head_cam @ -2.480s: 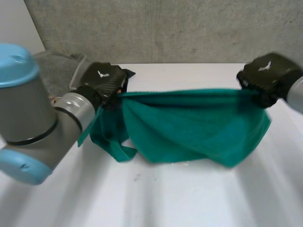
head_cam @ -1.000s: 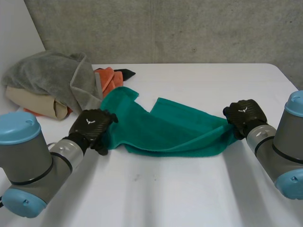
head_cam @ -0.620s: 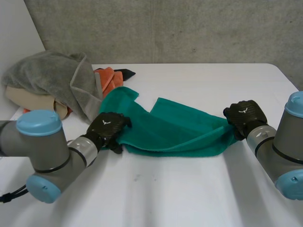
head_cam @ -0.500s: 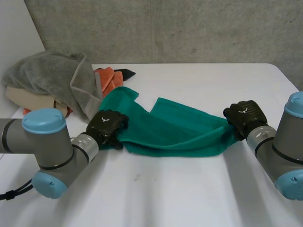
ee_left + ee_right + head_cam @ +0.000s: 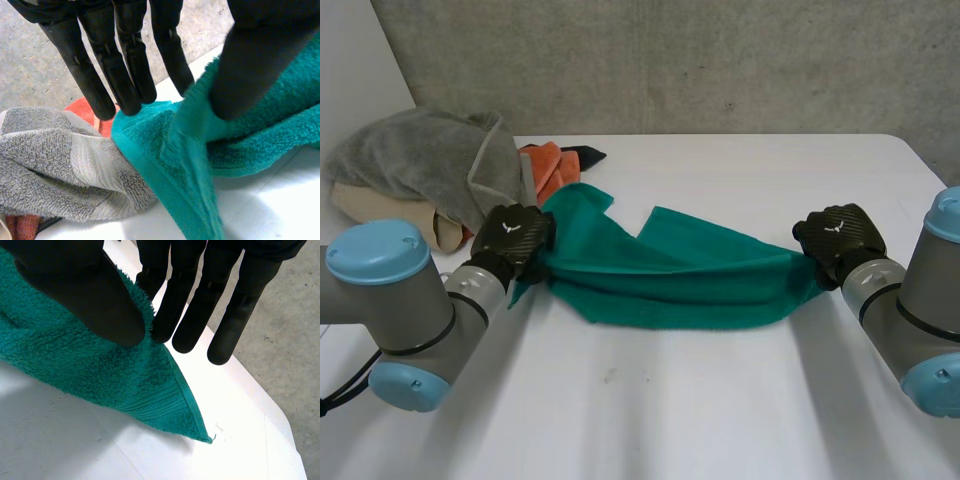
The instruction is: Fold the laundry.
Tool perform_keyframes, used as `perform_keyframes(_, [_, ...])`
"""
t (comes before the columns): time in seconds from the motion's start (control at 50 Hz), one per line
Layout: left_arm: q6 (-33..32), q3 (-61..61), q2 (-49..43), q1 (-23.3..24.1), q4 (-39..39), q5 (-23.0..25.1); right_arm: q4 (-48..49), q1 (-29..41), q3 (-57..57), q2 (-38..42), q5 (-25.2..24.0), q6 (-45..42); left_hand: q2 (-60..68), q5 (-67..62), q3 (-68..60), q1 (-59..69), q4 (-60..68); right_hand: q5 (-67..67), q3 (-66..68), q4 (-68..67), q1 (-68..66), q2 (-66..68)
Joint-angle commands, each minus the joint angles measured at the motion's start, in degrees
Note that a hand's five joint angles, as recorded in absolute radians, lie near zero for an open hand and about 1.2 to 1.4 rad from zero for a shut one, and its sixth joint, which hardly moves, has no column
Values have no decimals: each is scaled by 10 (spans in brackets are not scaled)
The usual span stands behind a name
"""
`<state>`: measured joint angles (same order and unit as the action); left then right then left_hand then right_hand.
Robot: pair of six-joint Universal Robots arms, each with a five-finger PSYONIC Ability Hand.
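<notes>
Your left hand (image 5: 512, 238) and right hand (image 5: 837, 238) each pinch one end of the green towel (image 5: 680, 285), stretched across mid-frame on the desk (image 5: 670, 410). Pull level and taut before laying it flat.

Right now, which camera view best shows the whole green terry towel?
The head view: the green terry towel spans from the left hand to the right hand. The left wrist view gives the bunched end its hand pinches; the right wrist view, one corner.
</notes>
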<state>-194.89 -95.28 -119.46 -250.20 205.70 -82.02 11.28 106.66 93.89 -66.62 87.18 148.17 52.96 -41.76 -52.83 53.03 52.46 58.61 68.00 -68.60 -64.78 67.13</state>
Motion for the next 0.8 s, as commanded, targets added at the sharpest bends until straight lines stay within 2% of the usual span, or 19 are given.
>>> perform_keyframes(0.02, [-5,1,-3,-16,0,1,1,-1,-3,3,1,-3,270,-282,-272,270,275,114,120,-114,-152,129])
perform_keyframes(0.12, [-22,-6,25,-39,-5,5,-14,-4,-16,-3,3,-18,270,-282,-272,270,275,114,120,-114,-152,129])
perform_keyframes(0.16, [-32,-20,93,-46,-15,11,-37,-11,-27,-18,4,-42,270,-282,-272,270,275,114,120,-114,-152,129])
perform_keyframes(0.28, [-30,-27,235,-42,-62,54,-127,-47,-79,-168,4,-111,270,-282,-272,270,275,114,120,-114,-152,129])
perform_keyframes(0.36, [-23,-16,358,-42,-91,73,-173,-53,-134,-227,6,-116,270,-282,-272,270,275,114,120,-114,-152,129])
perform_keyframes(0.46, [-7,11,415,-43,-114,74,-242,-56,-188,-269,4,-117,270,-282,-272,270,275,114,120,-114,-152,129])
perform_keyframes(0.56, [-3,40,404,-43,-162,75,-300,-52,-206,-284,4,-123,270,-282,-272,270,275,114,120,-114,-152,129])
perform_keyframes(0.64, [-6,59,335,-45,-192,77,-340,-63,-205,-269,0,-138,270,-282,-272,270,275,114,120,-114,-152,129])
perform_keyframes(0.74, [-14,103,211,-42,-205,77,-344,-103,-204,-166,2,-162,270,-282,-272,270,275,114,120,-114,-152,129])
perform_keyframes(0.76, [-25,131,161,-42,-207,77,-343,-104,-208,-150,3,-163,270,-282,-272,270,275,114,120,-114,-152,129])
perform_keyframes(0.8, [-40,163,115,-40,-208,76,-338,-105,-219,-116,4,-163,270,-282,-272,270,275,114,120,-114,-152,129])
